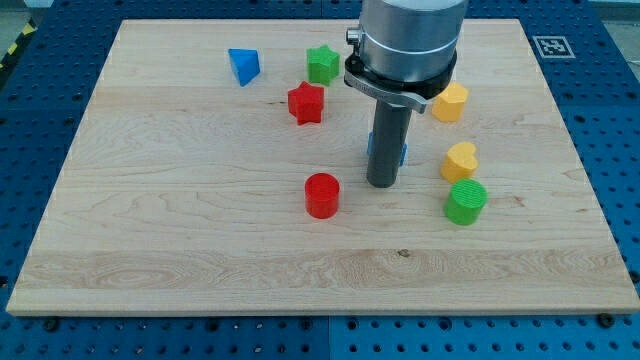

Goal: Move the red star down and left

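Observation:
The red star (306,103) lies on the wooden board (200,240), in the upper middle, just below and left of the green star (322,64). My tip (382,185) touches the board near the middle, well to the right of and below the red star, not touching it. The rod hides most of a blue block (402,152) right behind it. The red cylinder (322,195) stands left of my tip, a short gap away.
A blue triangular block (244,66) lies at the upper left. A yellow hexagon (450,102), a yellow heart-shaped block (460,160) and a green cylinder (466,202) stand at the right of my tip. The arm's grey body (410,40) hangs over the board's top middle.

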